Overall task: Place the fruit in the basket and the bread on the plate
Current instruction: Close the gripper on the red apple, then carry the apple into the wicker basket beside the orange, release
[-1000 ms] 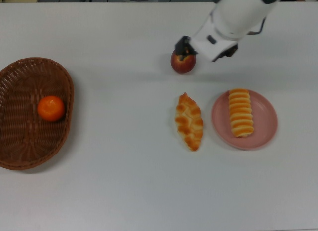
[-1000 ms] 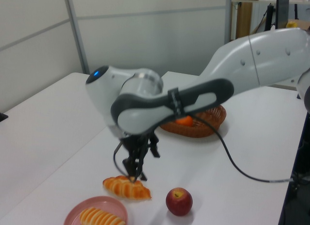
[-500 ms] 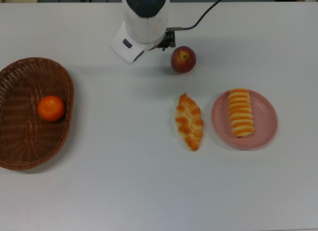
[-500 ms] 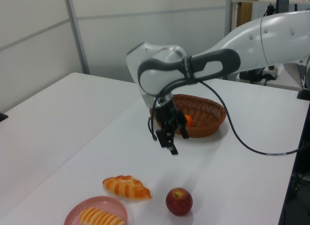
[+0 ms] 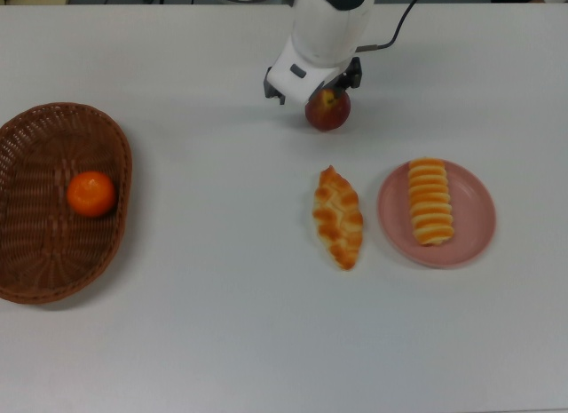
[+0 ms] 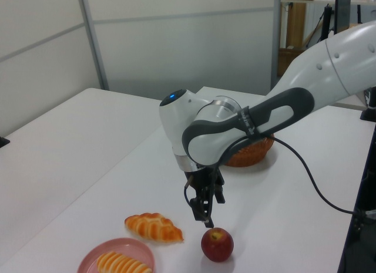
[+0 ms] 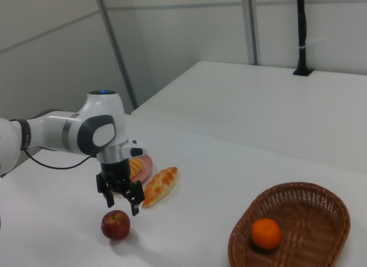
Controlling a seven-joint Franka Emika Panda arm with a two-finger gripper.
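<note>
A dark red apple (image 5: 328,111) rests on the white table near the far edge in the top view. My gripper (image 5: 315,91) hangs open just above it, fingers spread either side, holding nothing; the right view shows the gripper (image 7: 119,201) a little above the apple (image 7: 116,224). An orange mandarin (image 5: 91,193) lies inside the brown wicker basket (image 5: 35,133) at the top view's left. The striped roll (image 5: 429,201) lies on the pink plate (image 5: 477,226). Left of the plate, the braided loaf (image 5: 338,217) lies on the table.
White arm links and a black cable (image 6: 305,167) reach over the table's far side. In the left view the arm covers part of the basket (image 6: 254,155). A bare stretch of tabletop (image 5: 222,253) separates the basket from the loaf.
The arm swung from the right of the apple to its left, then back over it. The gripper now sits lower, directly above the apple. No object has moved.
</note>
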